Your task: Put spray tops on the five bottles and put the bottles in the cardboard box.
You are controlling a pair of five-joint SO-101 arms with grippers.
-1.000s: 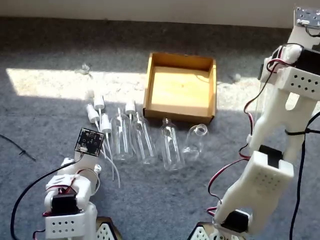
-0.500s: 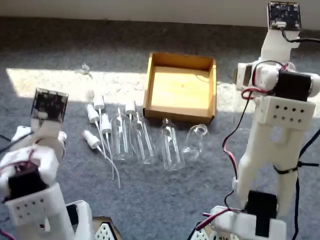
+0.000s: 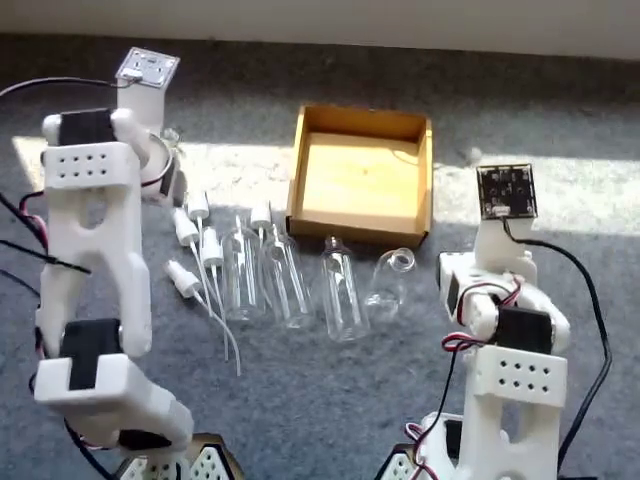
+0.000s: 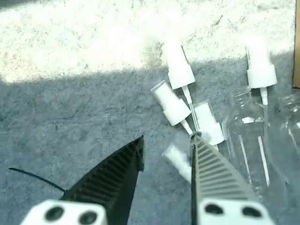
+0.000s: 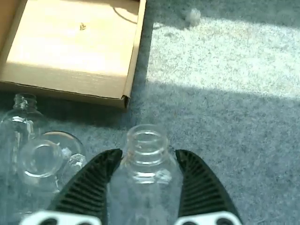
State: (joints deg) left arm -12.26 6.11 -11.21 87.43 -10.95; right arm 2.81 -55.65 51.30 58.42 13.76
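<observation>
**Left claw over the spray tops, right claw carrying an uncapped bottle**

The left claw (image 4: 167, 138) hangs released, jaws spread, above the grey carpet (image 4: 70, 117). The loose spray tops (image 4: 174, 104) lie below and just ahead of its tips, heads toward the carpet's far edge and dip tubes trailing toward the near edge. The right claw (image 5: 148, 153) is clenched on a clear bottle (image 5: 146, 140), its open neck pointing away from the wrist, near a front corner of the cardboard box (image 5: 65, 86). The left arm looks nearer the tops, so it probably takes one to that neck.
</observation>
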